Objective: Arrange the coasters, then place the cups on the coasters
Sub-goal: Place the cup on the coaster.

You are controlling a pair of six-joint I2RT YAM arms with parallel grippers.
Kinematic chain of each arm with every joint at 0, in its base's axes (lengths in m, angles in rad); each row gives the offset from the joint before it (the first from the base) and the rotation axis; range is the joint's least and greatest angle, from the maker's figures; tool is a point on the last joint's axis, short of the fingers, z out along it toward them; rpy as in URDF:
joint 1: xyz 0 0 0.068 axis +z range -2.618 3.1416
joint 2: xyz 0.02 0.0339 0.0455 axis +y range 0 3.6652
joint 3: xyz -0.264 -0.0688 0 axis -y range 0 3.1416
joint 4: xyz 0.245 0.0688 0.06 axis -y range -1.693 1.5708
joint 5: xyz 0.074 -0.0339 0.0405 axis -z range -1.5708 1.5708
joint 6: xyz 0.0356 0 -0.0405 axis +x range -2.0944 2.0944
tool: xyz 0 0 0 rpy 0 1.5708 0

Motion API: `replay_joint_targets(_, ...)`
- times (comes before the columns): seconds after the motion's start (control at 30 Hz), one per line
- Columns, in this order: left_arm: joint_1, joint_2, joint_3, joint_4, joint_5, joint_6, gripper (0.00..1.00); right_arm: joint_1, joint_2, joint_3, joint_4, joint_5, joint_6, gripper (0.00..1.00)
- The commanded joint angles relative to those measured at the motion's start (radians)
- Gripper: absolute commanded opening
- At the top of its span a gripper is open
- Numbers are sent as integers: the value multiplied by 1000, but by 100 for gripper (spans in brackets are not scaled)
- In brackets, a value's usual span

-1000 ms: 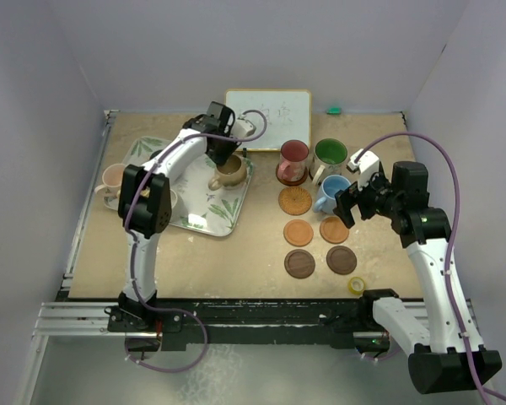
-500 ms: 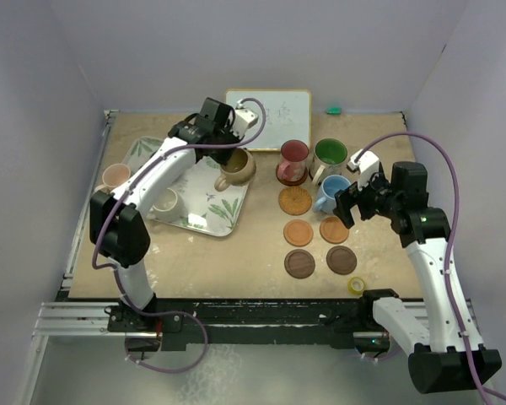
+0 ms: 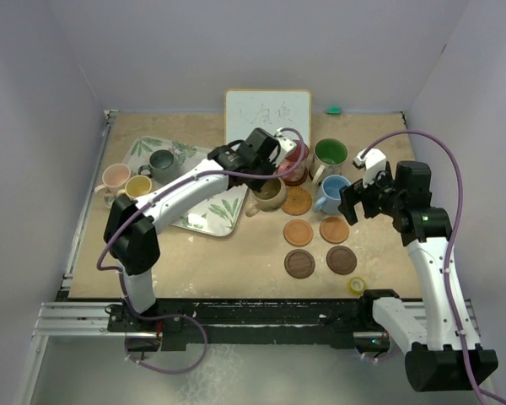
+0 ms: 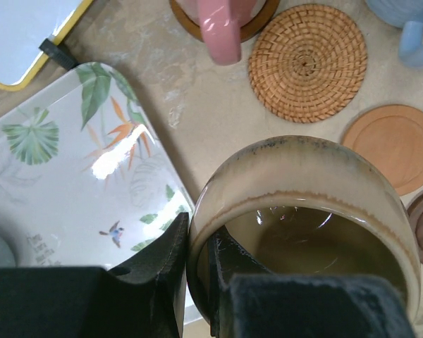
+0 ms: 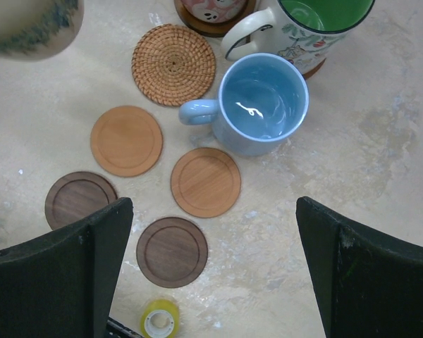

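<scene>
My left gripper [image 4: 197,243] is clamped on the wall of the tan glazed ceramic mug [image 4: 303,204], one finger inside the rim and one outside. The mug hangs just off the corner of the leaf-patterned white tray [image 4: 56,204], near the round woven rattan coaster [image 4: 308,62]. My right gripper [image 5: 211,246] hovers with jaws wide apart, holding nothing, above the flat wooden coasters [image 5: 204,181]. That one-sided pinch worries me: the mug could swivel or slip as I lower it. The woven coaster lies close to the pink mug [image 4: 222,32] and the pale blue mug [image 5: 262,104], so a drifting descent might knock either, or land half off the disc and tilt.
</scene>
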Motion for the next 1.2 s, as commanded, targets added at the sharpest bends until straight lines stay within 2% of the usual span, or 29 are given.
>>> replay_joint_targets(0.0,-41,34,81,88,-76,-89,3,-29,-28,2,39,2,27,100)
replay_joint_targets(0.23,-78,127,171,104,-87,-158,3,-74,-39,4,39,-20,36,100)
replay_joint_targets(0.4,-104,175,217,137,-148,-191,3,-84,-41,5,39,-24,37,100)
replay_joint_targets(0.77,-107,303,344,151,-173,-208,3,-86,-45,7,38,-37,42,100)
replay_joint_targets(1.17,-108,349,354,210,-208,-168,3,-86,-38,11,34,-35,50,100)
